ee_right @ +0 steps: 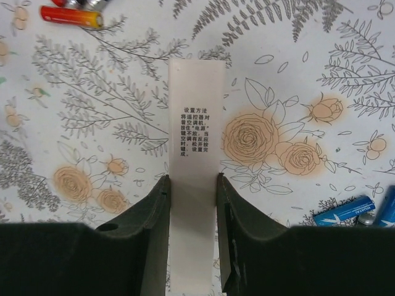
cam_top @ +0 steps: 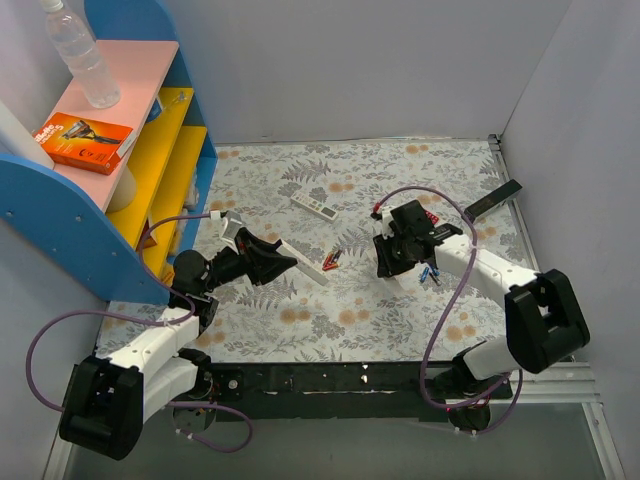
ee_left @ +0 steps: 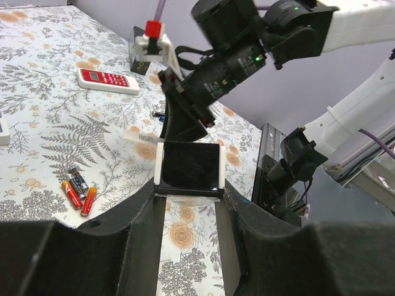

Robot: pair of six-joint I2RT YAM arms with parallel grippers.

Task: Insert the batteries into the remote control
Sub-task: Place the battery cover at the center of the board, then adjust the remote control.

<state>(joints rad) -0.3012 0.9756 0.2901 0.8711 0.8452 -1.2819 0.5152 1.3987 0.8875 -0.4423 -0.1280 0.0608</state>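
Observation:
My left gripper [cam_top: 290,263] [ee_left: 188,188] is shut on the remote control [cam_top: 312,273], a slim white bar whose dark end [ee_left: 188,166] sits between the fingertips, above the table. My right gripper [cam_top: 388,264] [ee_right: 192,182] is shut on the white back cover [ee_right: 196,117], which has printed Chinese text and sticks out ahead of the fingers; the left wrist view shows it as a white strip [ee_left: 141,134] low over the cloth. The blue batteries [cam_top: 430,272] [ee_right: 344,211] [ee_left: 159,114] lie on the cloth just right of the right gripper.
Red-orange batteries [cam_top: 332,259] [ee_left: 77,191] [ee_right: 71,15] lie between the grippers. A shorter white remote with buttons [cam_top: 313,207] and a red remote [ee_left: 103,80] lie farther back. A black bar [cam_top: 495,199] sits at the far right. A blue-yellow shelf [cam_top: 170,160] stands on the left.

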